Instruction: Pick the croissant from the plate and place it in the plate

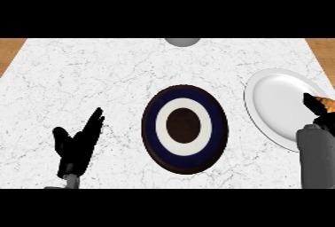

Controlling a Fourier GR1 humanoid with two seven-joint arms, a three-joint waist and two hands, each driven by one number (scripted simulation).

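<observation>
step: grasp croissant [325,104] | right hand [313,105] fingers curled round it over white plate [278,106] | lift straight, carry left to ringed plate [185,128] | left hand [78,144] resting, fingers spread

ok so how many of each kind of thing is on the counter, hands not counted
plates: 2, a white plate at the right and a dark blue and white ringed plate in the middle
croissant: 1, the croissant at the right edge by the right hand
grey round object: 1, cut off at the far edge, kind unclear
total: 4
</observation>
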